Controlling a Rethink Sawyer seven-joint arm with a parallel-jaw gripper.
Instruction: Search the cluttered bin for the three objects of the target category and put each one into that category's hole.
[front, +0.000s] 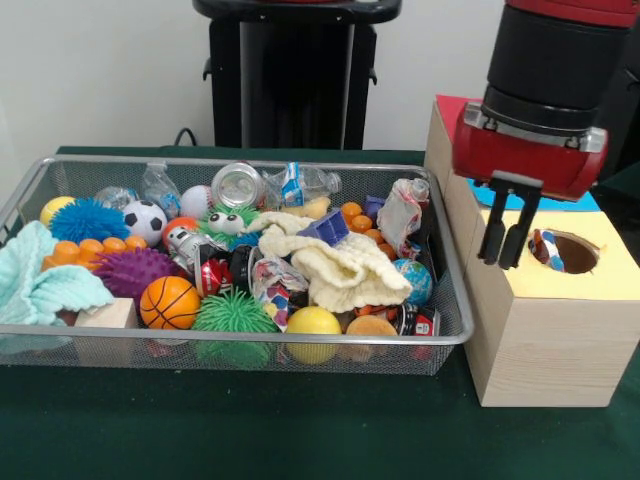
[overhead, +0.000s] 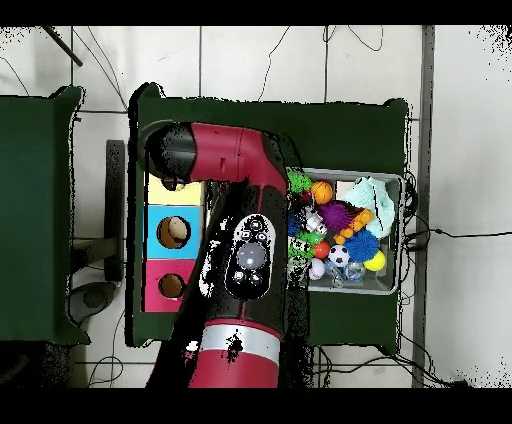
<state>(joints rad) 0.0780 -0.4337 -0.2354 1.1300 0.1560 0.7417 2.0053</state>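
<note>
The wire mesh bin (front: 440, 338) stands at the left, full of toys; it also shows in the overhead view (overhead: 395, 285). One spotted white fabric piece (front: 403, 215) lies at the bin's right end, and another (front: 272, 283) lies crumpled near the middle front. A third spotted piece (front: 545, 250) sticks out of the round hole (front: 575, 255) in the yellow-topped box (front: 545, 340). My gripper (front: 503, 262) hangs just left of the hole, over the box's left edge. It is open by a narrow gap and empty. In the overhead view the arm (overhead: 245, 250) hides it.
A cream knitted cloth (front: 345, 268) lies mid-bin and a mint-green towel (front: 40, 285) at its left end. A basketball (front: 168, 302), spiky balls and bottles fill the rest. The blue-topped box (overhead: 172, 232) and the red-topped box (overhead: 170, 285) stand beyond the yellow one.
</note>
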